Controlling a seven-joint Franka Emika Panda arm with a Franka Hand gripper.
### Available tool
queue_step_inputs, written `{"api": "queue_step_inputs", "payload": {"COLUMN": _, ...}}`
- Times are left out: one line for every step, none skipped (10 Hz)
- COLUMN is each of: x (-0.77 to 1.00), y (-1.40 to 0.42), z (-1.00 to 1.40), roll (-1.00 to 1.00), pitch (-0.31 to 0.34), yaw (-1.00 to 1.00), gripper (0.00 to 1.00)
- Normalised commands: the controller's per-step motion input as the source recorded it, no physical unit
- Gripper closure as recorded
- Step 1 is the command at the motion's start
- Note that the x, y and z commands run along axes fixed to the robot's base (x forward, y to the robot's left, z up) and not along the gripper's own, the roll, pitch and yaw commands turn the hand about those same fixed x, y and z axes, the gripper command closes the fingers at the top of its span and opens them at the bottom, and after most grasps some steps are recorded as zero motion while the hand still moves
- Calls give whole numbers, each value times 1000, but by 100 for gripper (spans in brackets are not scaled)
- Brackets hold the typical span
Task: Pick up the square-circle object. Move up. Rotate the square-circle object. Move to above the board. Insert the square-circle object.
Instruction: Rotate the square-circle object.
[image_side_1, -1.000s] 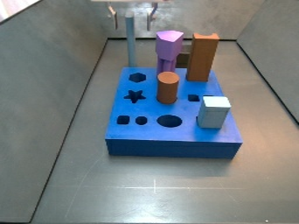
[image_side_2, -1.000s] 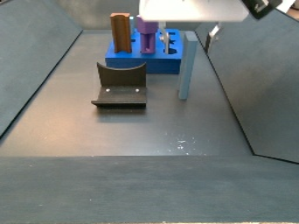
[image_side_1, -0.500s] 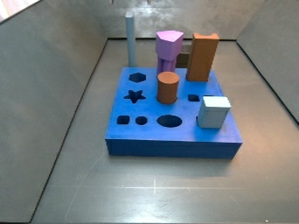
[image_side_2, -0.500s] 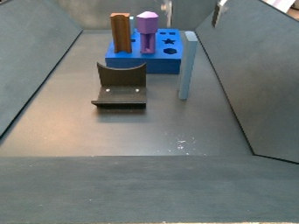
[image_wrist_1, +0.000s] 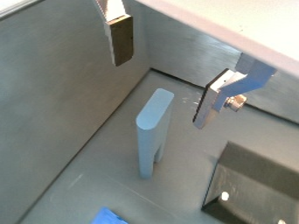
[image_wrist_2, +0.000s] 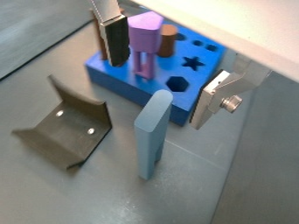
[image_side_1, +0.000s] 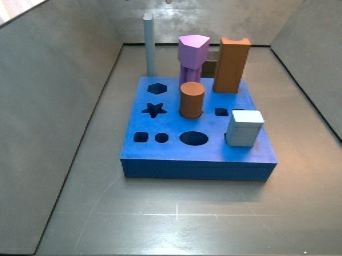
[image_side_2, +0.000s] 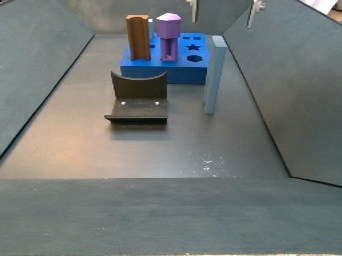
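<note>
**Peg Not Yet Grasped, Pincer Wide Above It**

Grey walls enclosed a dark, dull bench, and on it the square-circle object stood upright on its own, just beside the board but not in it. In a side view the peg rose at the far corner of the blue slab, whose star, hexagon, round and square holes showed dark in its top face.

The pincer hung above the peg with its silver plates spread wide, one finger on each side and well clear of the grey-blue body. Nothing lay between the pads. In both side views only the fingertips showed at the upper edge.

The purple peg, the tall orange-brown block, the brown cylinder and the pale cube occupied the board. The fixture sat on the floor nearby.

By my judgement no step had been completed: the grasp, the lift, the rotation, the carry and the insertion all remained.
</note>
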Motion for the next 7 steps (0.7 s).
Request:
{"api": "queue_step_inputs", "payload": {"x": 22, "y": 8, "z": -26, "roll": -5, "pitch": 10, "yaw": -1000, "gripper": 0}}
{"api": "queue_step_inputs", "payload": {"x": 22, "y": 10, "z": -25, "roll": -5, "pitch": 11, "yaw": -1000, "gripper": 0}}
{"api": "queue_step_inputs", "payload": {"x": 22, "y": 11, "z": -24, "roll": -5, "pitch": 12, "yaw": -1000, "gripper": 0}}
{"api": "queue_step_inputs", "payload": {"x": 23, "y": 10, "z": -24, "roll": -5, "pitch": 12, "yaw": -1000, "gripper": 0}}
{"api": "queue_step_inputs", "payload": {"x": 23, "y": 12, "z": -23, "roll": -6, "pitch": 13, "yaw": -1000, "gripper": 0}}
{"api": "queue_step_inputs", "payload": {"x": 23, "y": 12, "z": -23, "roll": -6, "pitch": 14, "yaw": -1000, "gripper": 0}}
{"api": "queue_step_inputs", "payload": {"x": 23, "y": 12, "z": -23, "roll": -7, "pitch": 15, "yaw": -1000, "gripper": 0}}
